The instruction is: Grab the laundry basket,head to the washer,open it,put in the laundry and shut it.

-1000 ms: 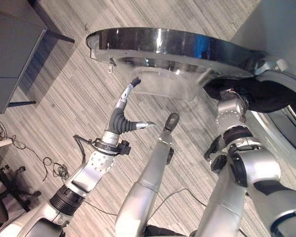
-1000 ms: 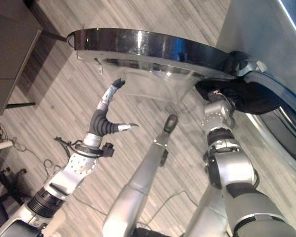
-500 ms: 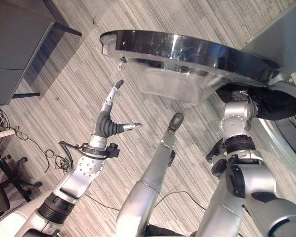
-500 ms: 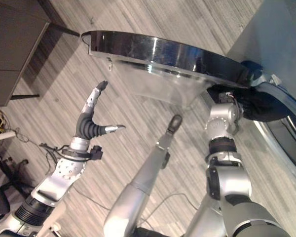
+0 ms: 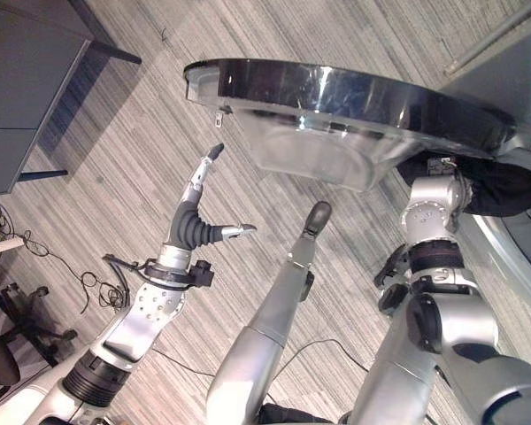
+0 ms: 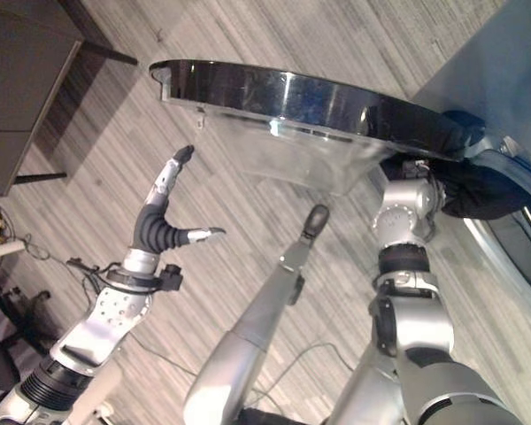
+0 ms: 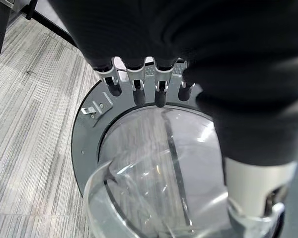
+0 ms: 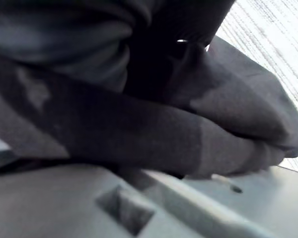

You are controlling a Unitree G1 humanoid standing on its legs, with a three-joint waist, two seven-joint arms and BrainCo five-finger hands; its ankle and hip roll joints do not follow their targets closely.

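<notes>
A washer door (image 5: pixel 336 106), round with a dark rim and a clear bulging window, stands swung wide open above a grey striped floor (image 5: pixel 124 142). The left robot hand (image 5: pixel 197 212) is raised just below the door's outer edge, fingers straight and spread, thumb out, holding nothing and not touching the glass. The right arm reaches to the washer opening (image 5: pixel 522 221) at the hinge side, where dark laundry (image 5: pixel 500 188) bunches on the opening's lip. The right wrist view looks closely on folds of this dark cloth (image 8: pixel 188 134) over a grey ledge; I cannot tell whether the right robot hand's fingers are curled on it. A dark cabinet (image 5: pixel 26 80) stands by the floor's far left edge. The risk, I judge, is cloth left draped over the lip: shutting the door would trap it.
</notes>
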